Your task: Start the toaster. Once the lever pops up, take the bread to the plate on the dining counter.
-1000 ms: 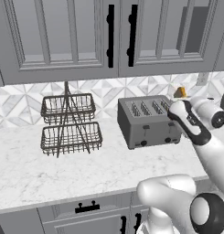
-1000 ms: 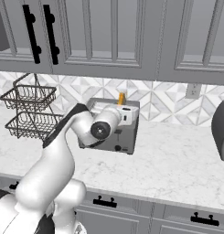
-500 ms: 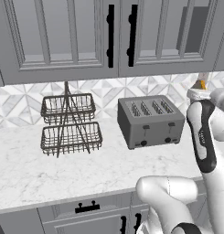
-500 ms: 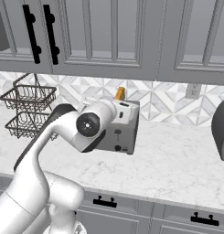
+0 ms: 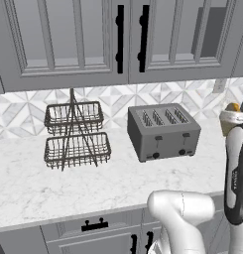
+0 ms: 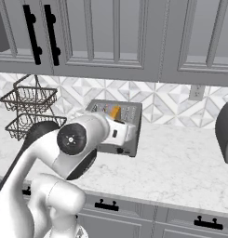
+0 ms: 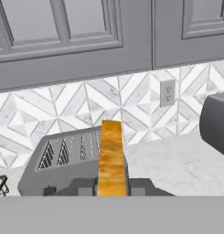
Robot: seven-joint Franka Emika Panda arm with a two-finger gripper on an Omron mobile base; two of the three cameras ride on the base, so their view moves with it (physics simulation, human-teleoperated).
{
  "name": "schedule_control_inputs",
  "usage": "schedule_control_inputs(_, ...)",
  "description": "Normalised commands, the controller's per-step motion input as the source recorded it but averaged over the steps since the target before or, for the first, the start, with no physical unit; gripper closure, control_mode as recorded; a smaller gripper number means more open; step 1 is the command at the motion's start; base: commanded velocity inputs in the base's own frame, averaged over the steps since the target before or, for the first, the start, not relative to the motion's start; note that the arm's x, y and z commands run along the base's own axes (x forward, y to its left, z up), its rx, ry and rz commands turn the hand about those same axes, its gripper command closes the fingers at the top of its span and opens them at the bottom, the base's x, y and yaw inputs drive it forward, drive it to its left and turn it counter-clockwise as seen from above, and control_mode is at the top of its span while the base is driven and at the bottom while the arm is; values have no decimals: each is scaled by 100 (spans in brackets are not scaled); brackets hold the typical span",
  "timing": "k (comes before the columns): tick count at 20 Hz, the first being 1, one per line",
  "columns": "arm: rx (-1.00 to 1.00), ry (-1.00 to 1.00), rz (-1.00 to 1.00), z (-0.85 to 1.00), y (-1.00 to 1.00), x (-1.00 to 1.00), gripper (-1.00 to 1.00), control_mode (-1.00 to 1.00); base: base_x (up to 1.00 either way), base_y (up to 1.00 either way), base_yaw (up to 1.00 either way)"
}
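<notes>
My gripper (image 7: 112, 187) is shut on the bread (image 7: 111, 157), a golden-orange slice that stands upright between the fingers. The slice hangs in the air, lifted clear of the toaster (image 7: 63, 160). From the right base view, the bread (image 6: 115, 112) pokes up over the hand, in front of the toaster (image 6: 132, 116). At the right edge of the left base view, the gripper (image 5: 231, 113) holds the bread (image 5: 232, 106) well to the right of the dark grey toaster (image 5: 162, 131), whose slots look empty. The plate and the dining counter are out of view.
A two-tier wire basket rack (image 5: 76, 134) stands on the marble worktop (image 5: 53, 183) left of the toaster. A dark rounded appliance (image 6: 225, 132) sits at the right, below a wall socket (image 6: 196, 92). Grey upper cabinets (image 5: 93, 34) hang above.
The arm has drawn back, away from the toaster, carrying the bread towards the arm's own base. The grip has stayed the same.
</notes>
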Motion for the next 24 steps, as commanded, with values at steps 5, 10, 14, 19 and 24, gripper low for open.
schedule_control_inputs(5, -22, 28, -1, 0, 90, -20, 100, -100, 0, 0, 0)
schedule_control_inputs(10, -26, 18, -5, -6, 55, -10, 100, -100, 0, 0, 0)
schedule_control_inputs(14, 1, 4, -3, 0, -1, -29, 100, -100, 0, 0, 0)
schedule_control_inputs(19, 9, 0, 0, -1, -14, -23, 100, -100, 0, 0, 0)
schedule_control_inputs(24, 0, 0, 0, 0, 0, -3, 100, -100, 0, 0, 0)
